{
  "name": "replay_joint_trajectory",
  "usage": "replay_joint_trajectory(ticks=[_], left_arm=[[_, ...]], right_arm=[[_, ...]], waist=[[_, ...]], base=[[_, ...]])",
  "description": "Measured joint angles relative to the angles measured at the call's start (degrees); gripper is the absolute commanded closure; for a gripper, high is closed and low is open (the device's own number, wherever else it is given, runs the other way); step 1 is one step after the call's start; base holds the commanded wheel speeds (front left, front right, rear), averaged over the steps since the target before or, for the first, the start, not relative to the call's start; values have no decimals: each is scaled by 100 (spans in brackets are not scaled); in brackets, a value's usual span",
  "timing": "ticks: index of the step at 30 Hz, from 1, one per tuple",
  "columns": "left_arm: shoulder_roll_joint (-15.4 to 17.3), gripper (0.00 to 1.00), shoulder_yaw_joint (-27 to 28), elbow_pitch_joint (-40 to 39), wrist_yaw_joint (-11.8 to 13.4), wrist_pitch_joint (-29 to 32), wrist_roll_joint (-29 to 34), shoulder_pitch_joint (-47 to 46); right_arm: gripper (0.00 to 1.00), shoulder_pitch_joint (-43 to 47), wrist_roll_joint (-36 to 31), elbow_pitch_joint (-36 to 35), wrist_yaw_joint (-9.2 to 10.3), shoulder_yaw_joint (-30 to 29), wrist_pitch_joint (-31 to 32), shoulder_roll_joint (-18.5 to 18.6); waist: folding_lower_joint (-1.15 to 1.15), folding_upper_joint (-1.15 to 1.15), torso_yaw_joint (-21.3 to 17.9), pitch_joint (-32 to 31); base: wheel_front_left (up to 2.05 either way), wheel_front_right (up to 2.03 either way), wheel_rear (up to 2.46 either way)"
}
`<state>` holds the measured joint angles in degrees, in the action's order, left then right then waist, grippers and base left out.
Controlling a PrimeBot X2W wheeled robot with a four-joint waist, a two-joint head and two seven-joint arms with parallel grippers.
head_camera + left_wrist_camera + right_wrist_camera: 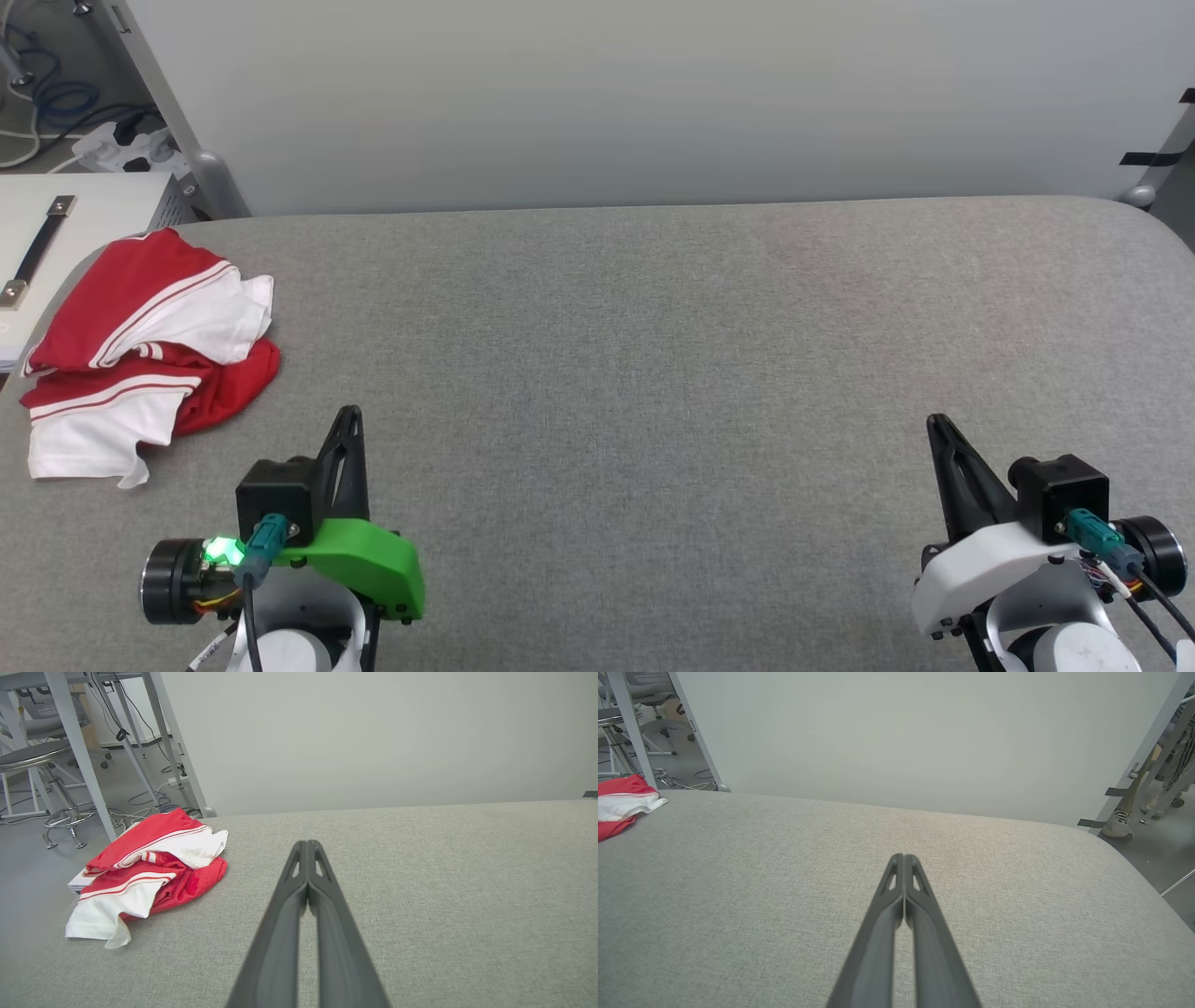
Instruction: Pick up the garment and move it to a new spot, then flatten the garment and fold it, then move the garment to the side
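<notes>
The garment (pixel 149 345), a red jersey T-shirt with white sleeves and red-white striped trim, lies in a rumpled, loosely folded heap at the far left edge of the grey fabric-covered tabletop (pixel 653 373); one white sleeve sits on top of the heap and another spreads out at its near side. The left wrist view shows the same heap (pixel 149 872) to the left of the fingers, and the right wrist view catches a corner of it (pixel 621 805) at the left border.

The left gripper (pixel 348 420), with its green housing, hovers over the tabletop near the garment, to its right and nearer the robot, not touching it; its fingers (pixel 280 914) are pressed together with nothing between them. The right gripper (pixel 936 425) hangs over bare cloth well apart from the garment; its fingers (pixel 878 933) are likewise pressed together and empty.

A white case with a black strap handle (pixel 37 243) stands just beside the tabletop's left edge; a pale wall panel (pixel 653 93) rises behind the far edge.
</notes>
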<state>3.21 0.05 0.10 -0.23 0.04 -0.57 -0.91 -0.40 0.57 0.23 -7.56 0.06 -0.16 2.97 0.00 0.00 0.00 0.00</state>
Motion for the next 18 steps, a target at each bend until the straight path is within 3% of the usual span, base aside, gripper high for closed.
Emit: replay_joint_trajectory(ticks=[18], left_arm=[[0, 100, 1, 0, 0, 0, 0, 0]], right_arm=[[100, 0, 0, 0, 0, 0, 0, 0]], waist=[[0, 0, 0, 0]], base=[[0, 0, 0]])
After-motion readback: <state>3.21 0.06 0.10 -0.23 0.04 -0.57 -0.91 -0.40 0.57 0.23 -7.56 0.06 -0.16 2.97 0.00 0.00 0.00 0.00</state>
